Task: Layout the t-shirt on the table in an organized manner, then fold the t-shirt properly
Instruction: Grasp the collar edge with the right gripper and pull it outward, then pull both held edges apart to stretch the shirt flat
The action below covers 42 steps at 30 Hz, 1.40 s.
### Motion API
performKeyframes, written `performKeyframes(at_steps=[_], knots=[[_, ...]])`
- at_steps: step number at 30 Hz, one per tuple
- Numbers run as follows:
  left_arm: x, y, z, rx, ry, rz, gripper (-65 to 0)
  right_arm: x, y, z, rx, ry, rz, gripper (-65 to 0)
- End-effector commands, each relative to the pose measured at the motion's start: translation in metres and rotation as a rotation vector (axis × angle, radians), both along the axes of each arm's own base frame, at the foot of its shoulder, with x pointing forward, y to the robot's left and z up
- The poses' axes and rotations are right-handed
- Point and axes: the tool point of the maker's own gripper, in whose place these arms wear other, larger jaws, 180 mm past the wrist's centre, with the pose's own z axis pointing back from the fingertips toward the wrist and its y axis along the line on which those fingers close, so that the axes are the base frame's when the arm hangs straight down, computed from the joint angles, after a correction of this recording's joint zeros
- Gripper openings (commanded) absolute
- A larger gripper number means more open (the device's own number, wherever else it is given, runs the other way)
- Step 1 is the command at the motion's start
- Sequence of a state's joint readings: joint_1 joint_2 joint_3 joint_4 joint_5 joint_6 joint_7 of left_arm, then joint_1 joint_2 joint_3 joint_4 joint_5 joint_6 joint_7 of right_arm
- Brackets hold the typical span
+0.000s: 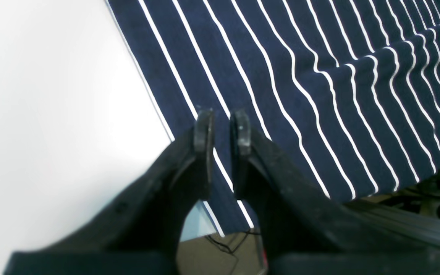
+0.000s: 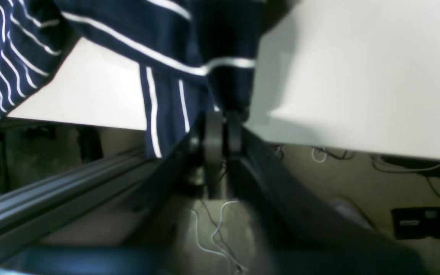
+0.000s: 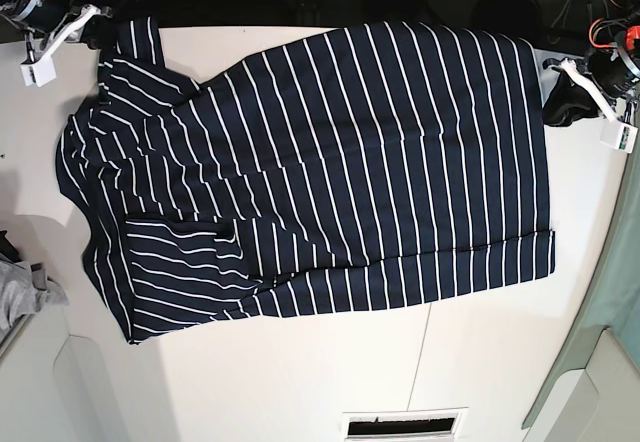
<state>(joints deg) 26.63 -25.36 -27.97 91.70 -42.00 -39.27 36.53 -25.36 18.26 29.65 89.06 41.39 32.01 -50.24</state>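
The navy t-shirt [image 3: 350,162] with thin white stripes lies spread on the white table [image 3: 300,382], its sleeve end rumpled and folded over at the left. My left gripper [image 1: 222,128] hovers over the shirt's hem [image 1: 319,95] by the table's edge. Its jaws stand a narrow gap apart, with flat fabric showing through and nothing pinched. In the base view it sits at the right [image 3: 562,102], beside the hem. My right gripper [image 2: 224,126] is shut on a bunched bit of shirt fabric [image 2: 174,34] past the table's edge; in the base view it is at the top left [image 3: 98,34].
A crumpled clear plastic bag lies at the table's left edge. A white slotted vent [image 3: 405,425] sits at the near edge, and a thin seam [image 3: 425,332] crosses the top. Below the table edge are an aluminium rail [image 2: 52,191] and floor cables [image 2: 212,233].
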Motion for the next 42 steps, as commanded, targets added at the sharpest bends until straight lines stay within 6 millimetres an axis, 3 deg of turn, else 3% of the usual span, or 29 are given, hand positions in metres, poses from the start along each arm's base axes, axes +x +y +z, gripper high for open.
performKeyframes(at_steps=[1,2,3,4,10,14,19,21,22,24,28,31,35,39,42], knots=[[0.007,0.004,0.011,0.001,-0.030,-0.011,-56.4,0.009,-0.007,0.009,-0.020,-0.039,0.008,-38.4],[0.008,0.003,0.012,-0.002,-0.024,-0.015,-56.4,0.010,-0.008,0.010,-0.030,-0.040,0.011,-27.7],[0.009,0.003,0.011,-0.001,-0.012,-0.018,-56.4,0.012,-0.010,0.012,-0.036,-0.046,0.009,-21.0],[0.009,0.003,0.011,0.003,-0.004,-0.022,-56.4,0.014,-0.011,0.016,-0.036,-0.058,0.006,-20.0],[0.015,0.010,0.018,0.015,-0.014,-0.034,-56.4,0.039,-0.027,0.060,-0.066,-0.197,-0.024,-20.1],[0.019,0.010,0.026,-0.002,-0.030,-0.046,-56.4,0.069,-0.039,0.089,-0.111,-0.340,-0.058,-20.1],[0.018,-0.013,0.016,-0.033,-0.002,-0.106,-56.5,0.113,-0.040,0.097,-0.096,-0.422,-0.082,-20.1],[0.016,-0.028,0.007,-0.036,0.022,-0.147,-59.9,0.133,-0.038,0.097,-0.075,-0.447,-0.094,-20.2],[0.016,-0.034,0.004,-0.033,0.030,-0.166,-64.3,0.142,-0.037,0.095,-0.069,-0.452,-0.095,-21.6],[0.018,-0.043,-0.001,-0.023,0.034,-0.196,-65.0,0.159,-0.034,0.088,-0.070,-0.448,-0.086,-30.6],[0.022,-0.049,-0.002,-0.008,0.024,-0.219,-65.0,0.186,-0.027,0.072,-0.102,-0.425,-0.047,-65.0],[0.018,-0.050,-0.008,-0.014,0.041,-0.220,-65.0,0.201,-0.023,0.059,-0.111,-0.395,-0.030,-65.0],[0.009,-0.036,-0.026,-0.021,0.103,-0.154,-65.0,0.214,-0.020,0.036,-0.122,-0.340,-0.014,-65.0],[-0.002,-0.020,-0.047,-0.026,0.173,-0.073,-65.0,0.201,-0.010,0.004,-0.100,-0.236,0.009,-65.0],[-0.008,-0.010,-0.058,-0.003,0.211,-0.057,-65.0,0.184,-0.005,-0.007,-0.068,-0.188,0.010,-65.0]])
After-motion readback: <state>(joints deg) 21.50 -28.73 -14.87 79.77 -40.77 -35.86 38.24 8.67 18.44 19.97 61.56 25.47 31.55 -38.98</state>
